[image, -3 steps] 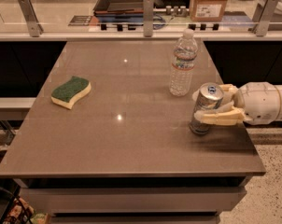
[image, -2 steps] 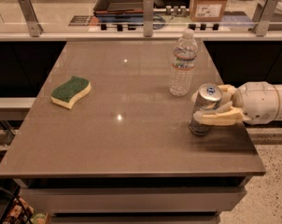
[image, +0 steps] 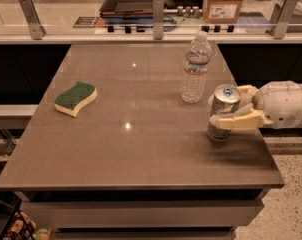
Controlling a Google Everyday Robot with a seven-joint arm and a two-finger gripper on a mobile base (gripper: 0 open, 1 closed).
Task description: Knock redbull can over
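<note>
Over by the right edge of the flat brown table (image: 141,149): a slim silver and blue metal redbull can (image: 225,103), standing straight up, long side pointing at the ceiling. Reaching in from the right: the white two-finger gripper (image: 226,106), closed round the can, one finger (image: 237,121) across the front and the other behind, holding nothing else. So, can right inside the grip, arm off to its right. Probably needs a tip or push sideways toward the bare table on the left, away from the clear plastic water bottle (image: 195,69) just behind. Green and yellow sponge (image: 76,98) well apart on the left. Compared with a second ago: same spot, tighter grip, can not tipped yet.
</note>
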